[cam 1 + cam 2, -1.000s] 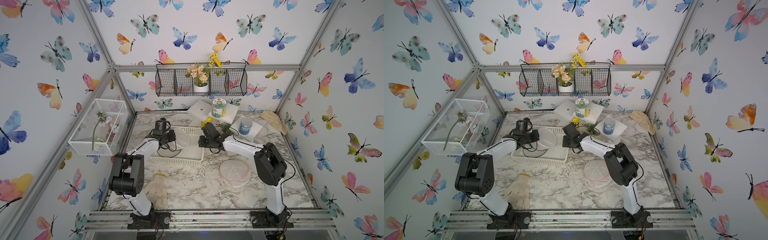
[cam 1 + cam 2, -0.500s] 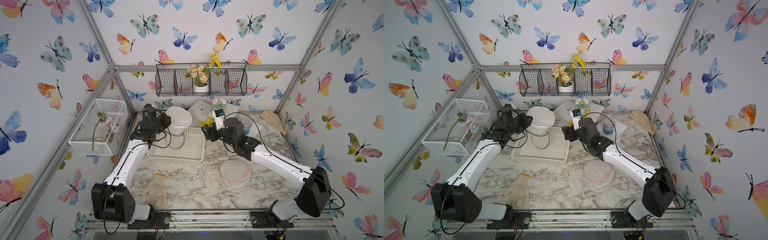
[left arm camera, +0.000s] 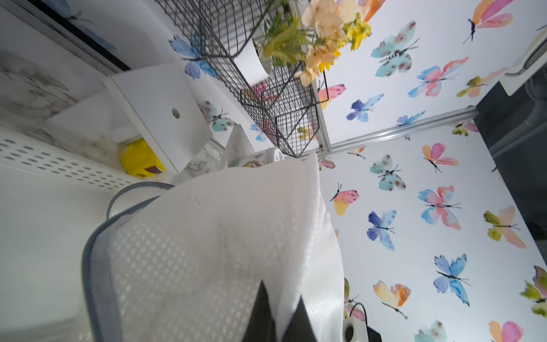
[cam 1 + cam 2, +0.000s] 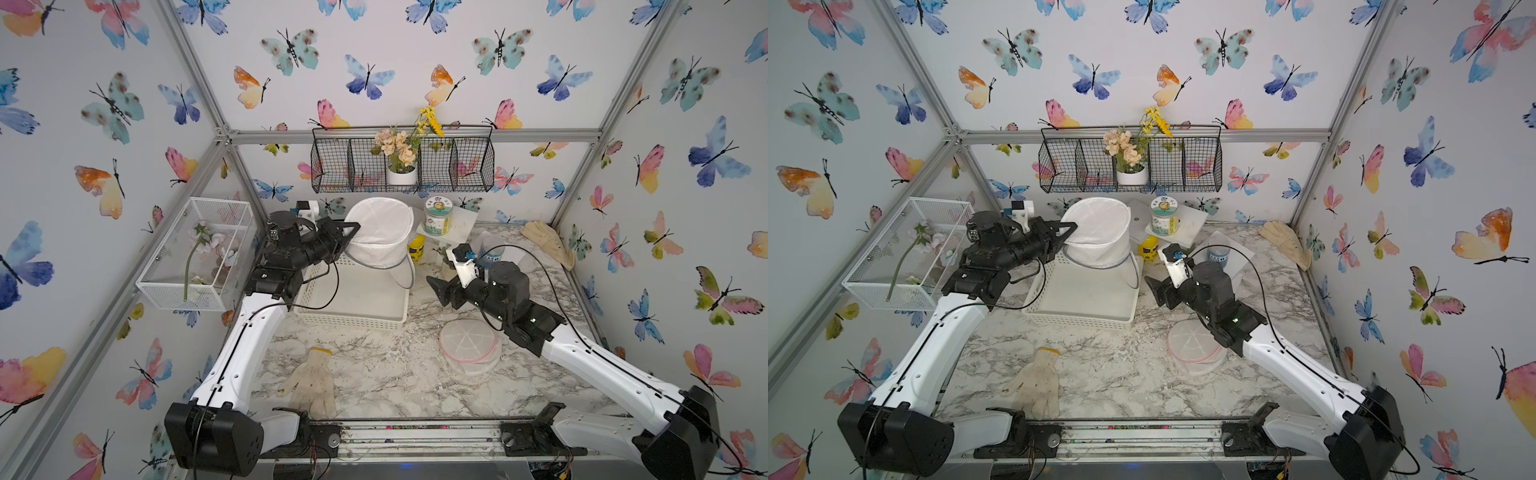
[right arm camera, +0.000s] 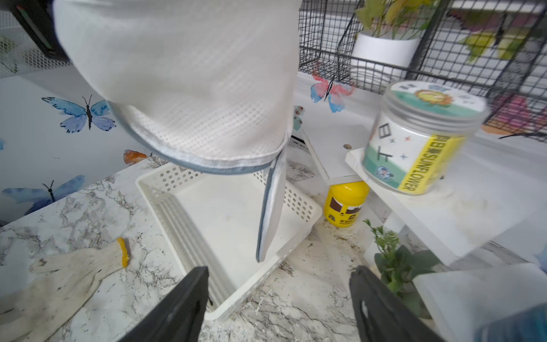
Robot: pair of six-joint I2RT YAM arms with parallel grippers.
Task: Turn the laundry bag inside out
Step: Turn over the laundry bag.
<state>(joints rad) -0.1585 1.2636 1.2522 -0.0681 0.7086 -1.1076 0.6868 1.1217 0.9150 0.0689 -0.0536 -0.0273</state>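
Laundry bag (image 4: 380, 232) hangs above white basket (image 4: 353, 322).

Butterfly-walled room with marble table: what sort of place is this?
Likely a robot test booth: aluminium frame, two arms mounted at a marble table, homely props like the wire flower basket.

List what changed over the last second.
The left end effector, shut on the bag, raised it from the tray toward the back wall, and it now hangs over the tray. The right end effector opened wider and drew back from the bag, empty. The tray, jar and front glove stayed put.
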